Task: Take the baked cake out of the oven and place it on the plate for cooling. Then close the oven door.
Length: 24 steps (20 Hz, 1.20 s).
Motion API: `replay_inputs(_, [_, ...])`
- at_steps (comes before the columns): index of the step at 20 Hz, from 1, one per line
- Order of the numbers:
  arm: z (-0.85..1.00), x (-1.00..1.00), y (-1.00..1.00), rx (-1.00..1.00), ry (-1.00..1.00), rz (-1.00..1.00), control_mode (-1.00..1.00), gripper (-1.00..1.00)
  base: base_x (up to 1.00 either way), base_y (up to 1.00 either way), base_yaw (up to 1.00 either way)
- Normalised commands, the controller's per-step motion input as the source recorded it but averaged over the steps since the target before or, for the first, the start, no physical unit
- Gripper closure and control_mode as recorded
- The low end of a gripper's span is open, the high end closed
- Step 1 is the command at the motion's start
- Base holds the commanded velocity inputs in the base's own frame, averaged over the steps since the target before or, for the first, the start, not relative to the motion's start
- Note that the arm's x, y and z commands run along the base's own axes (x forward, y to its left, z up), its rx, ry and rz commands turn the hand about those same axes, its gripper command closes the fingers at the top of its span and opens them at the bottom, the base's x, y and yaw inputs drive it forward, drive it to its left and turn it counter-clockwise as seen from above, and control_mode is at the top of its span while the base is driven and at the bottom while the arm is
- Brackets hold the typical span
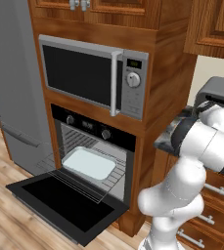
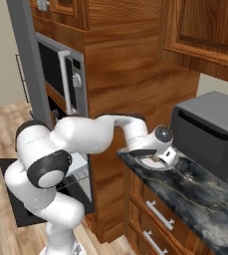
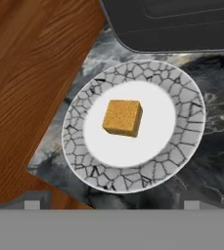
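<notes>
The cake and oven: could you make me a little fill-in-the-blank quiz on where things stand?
1. The cake sits on the ____.
2. The oven door hangs ____.
3. The pale tray rests on the oven's wire ____.
4. The gripper above the plate is ____.
Missing words: plate; open; rack; open

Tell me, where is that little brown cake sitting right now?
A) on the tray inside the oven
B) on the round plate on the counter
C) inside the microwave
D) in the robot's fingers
B: the hand view shows the cake resting on the white middle of the plate, which sits on the dark stone counter.
</notes>
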Motion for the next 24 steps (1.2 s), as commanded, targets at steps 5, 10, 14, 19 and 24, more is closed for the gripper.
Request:
replay_inputs(5, [0.63,-0.9,0.46,-0.05,0.0,0.09,-1.0,-1.0,0.0,0.0,0.0])
replay_inputs(10, [0.83,-0.7,0.46,-0.05,0.0,0.07,-1.0,-1.0,0.0,0.0,0.0])
replay_inputs(14, [0.51,-0.71,0.42,-0.07,0.0,0.0,-1.0,-1.0,0.0,0.0,0.0])
replay_inputs(19, [0.27,-0.7,0.49,-0.13,0.0,0.0,-1.0,-1.0,0.0,0.0,0.0])
replay_inputs(24, [0.25,-0.55,0.67,-0.23,0.0,0.06,-1.0,-1.0,0.0,0.0,0.0])
